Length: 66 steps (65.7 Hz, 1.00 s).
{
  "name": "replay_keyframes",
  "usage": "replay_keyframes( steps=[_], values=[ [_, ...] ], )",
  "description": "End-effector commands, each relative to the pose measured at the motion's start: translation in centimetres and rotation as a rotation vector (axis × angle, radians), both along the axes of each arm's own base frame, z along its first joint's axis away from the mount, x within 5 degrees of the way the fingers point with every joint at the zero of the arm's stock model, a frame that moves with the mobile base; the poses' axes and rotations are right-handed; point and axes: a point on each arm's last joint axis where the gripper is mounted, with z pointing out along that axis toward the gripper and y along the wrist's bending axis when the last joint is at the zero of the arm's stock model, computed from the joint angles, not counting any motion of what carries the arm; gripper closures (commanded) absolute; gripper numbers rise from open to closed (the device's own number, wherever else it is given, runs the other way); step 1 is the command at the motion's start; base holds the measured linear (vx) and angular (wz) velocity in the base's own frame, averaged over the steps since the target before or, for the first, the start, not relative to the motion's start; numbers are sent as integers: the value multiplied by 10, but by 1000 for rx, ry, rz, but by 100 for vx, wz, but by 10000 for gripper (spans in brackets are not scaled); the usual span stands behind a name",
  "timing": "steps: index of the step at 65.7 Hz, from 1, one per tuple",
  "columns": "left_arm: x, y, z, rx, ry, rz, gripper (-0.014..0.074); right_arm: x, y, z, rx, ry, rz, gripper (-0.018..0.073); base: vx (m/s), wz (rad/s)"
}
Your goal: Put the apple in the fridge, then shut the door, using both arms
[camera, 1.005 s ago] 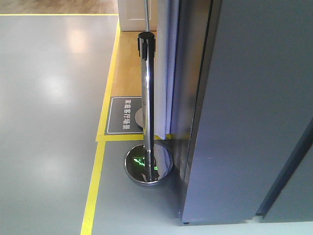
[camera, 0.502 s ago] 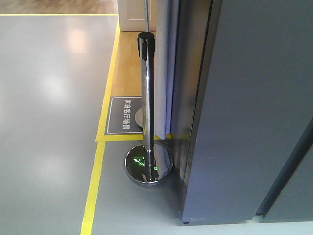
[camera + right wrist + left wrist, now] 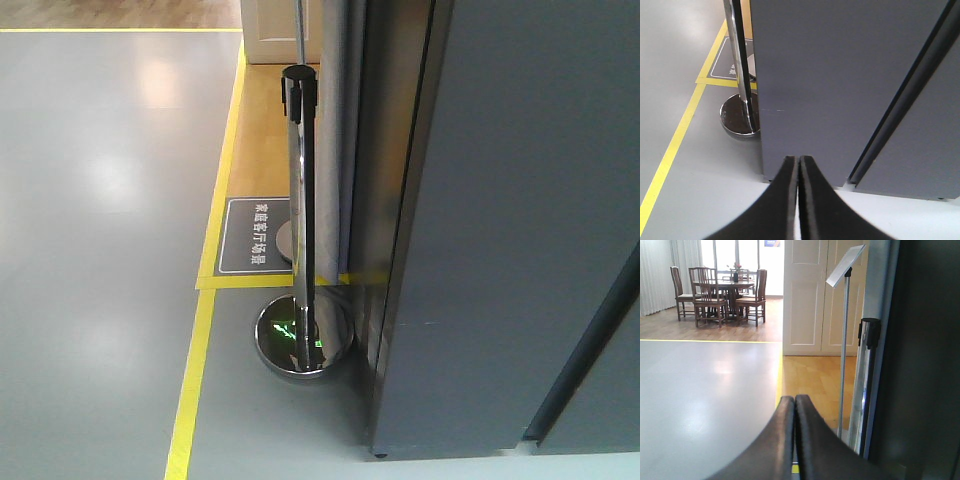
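Observation:
The door (image 3: pixel 520 220) is a tall, plain dark grey panel filling the right of the front view, and only its outer face shows. It also fills the top of the right wrist view, where the door (image 3: pixel 830 75) stands just beyond my right gripper (image 3: pixel 799 158), which is shut with nothing in it. My left gripper (image 3: pixel 794 397) is shut and empty, with the door's dark edge (image 3: pixel 925 365) to its right. The apple is out of view. No fridge interior shows.
A chrome stanchion post (image 3: pixel 298 200) on a round base (image 3: pixel 303 340) stands close to the door's left edge. Behind it are a floor sign (image 3: pixel 250 235) and yellow floor tape (image 3: pixel 190 380). A sign stand (image 3: pixel 845 272) stands by white doors. A second grey panel (image 3: pixel 935 140) adjoins on the right.
The pale bluish strip left of the door has darkened, and the door's left edge has not shifted. The stanchion has not moved.

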Motion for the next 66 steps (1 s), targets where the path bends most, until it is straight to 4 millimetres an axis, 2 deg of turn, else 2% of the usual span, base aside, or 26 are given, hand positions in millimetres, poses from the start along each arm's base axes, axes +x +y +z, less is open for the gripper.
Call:
replay_keyframes(
  steps=[1,43,53,66],
  values=[
    [0,0,-3,-11,-59,4,602,4,0,11,-7,-73,4,561,0,0],
    [0,0,-3,-11,-60,4,602,4,0,11,-5,-80,5,561,0,0],
    [0,0,-3,-11,-60,4,602,-2,-2,-9,-61,-177,0,561,0,0],
    [0,0,-3,-11,-60,4,602,1,0,-53,-52,-431,12,561,0,0]
  ],
)
